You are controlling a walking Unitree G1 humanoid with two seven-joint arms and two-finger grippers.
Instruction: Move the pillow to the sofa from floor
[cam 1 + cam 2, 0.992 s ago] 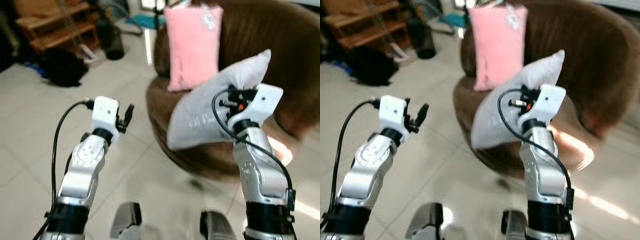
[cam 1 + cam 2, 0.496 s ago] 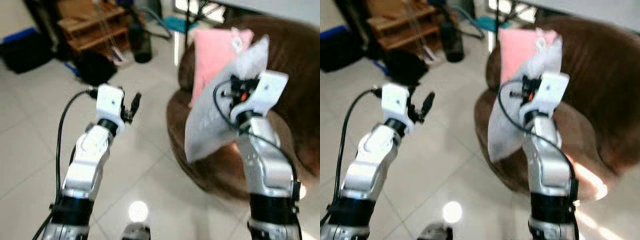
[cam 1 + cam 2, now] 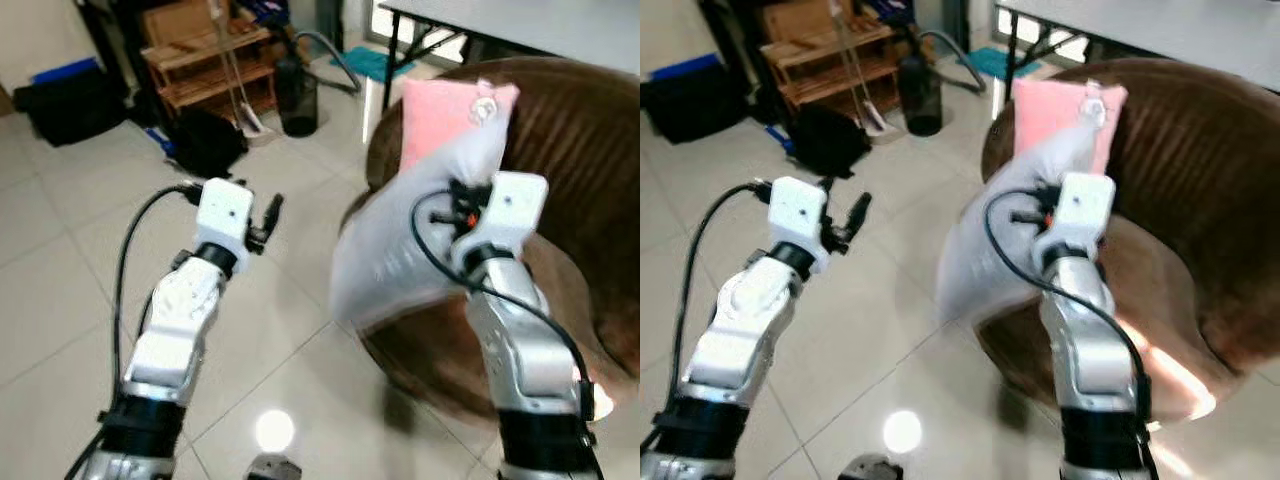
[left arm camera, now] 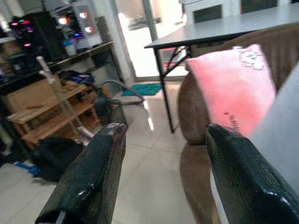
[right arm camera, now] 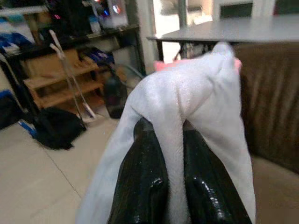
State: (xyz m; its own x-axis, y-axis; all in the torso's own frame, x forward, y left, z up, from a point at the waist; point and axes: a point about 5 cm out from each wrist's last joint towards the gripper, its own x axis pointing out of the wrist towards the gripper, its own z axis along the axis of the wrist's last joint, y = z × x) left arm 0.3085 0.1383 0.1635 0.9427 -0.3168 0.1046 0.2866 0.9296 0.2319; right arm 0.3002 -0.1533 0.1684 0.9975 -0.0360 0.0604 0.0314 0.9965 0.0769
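Right gripper has its fingers clamped on a fold of the white pillow, holding it up off the floor. The pillow hangs at the front edge of the brown sofa, partly over the seat, partly over the tiles on the robot's left side of it. Its long axis runs on a slant, top corner up by the pink cushion propped against the sofa back, bottom corner down past the seat rim. The seat lies ahead of the fingers and a bit to the robot's right, so I'd guess the drop needs a push forward over the rim.

Left gripper is out over the floor, on the side of the pillow away from the sofa, fingers apart and holding nothing. Right arm is the nearer one to the sofa.

Pillow is soft, limp cloth and sags around the pinch. Sofa is rounded, ribbed brown fabric. Floor is glossy pale tile.
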